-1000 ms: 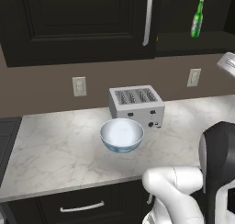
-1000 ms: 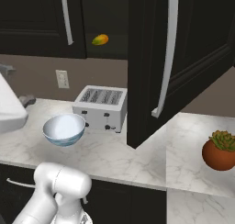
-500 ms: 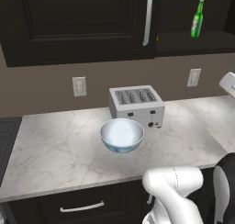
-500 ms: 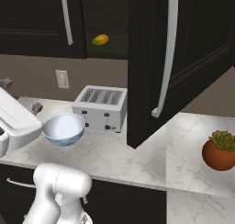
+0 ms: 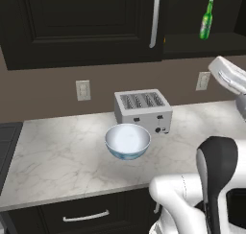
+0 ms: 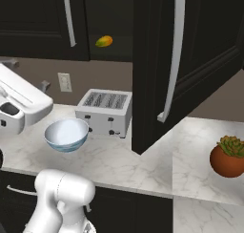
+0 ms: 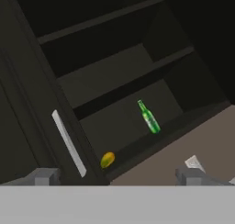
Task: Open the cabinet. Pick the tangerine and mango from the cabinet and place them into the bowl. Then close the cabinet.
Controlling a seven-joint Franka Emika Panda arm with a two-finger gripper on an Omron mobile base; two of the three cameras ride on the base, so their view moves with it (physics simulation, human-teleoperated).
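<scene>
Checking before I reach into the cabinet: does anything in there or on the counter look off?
Nothing spilled or damaged. The mango and a green bottle sit on the cabinet's bottom shelf; the tangerine isn't visible there, and the bowl looks empty.

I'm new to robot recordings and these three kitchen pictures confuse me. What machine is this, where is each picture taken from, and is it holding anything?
It is a white robot arm on a driving base, in a rendered kitchen. Two pictures come from cameras on the base, behind the arm to its left and right. The third looks along the gripper, whose jaws are open and hold nothing. On the marble counter stand an empty bowl, a silver toaster and, further right, a potted plant. One cabinet door is swung open; on the bottom shelf lie a mango and a green bottle.
</scene>
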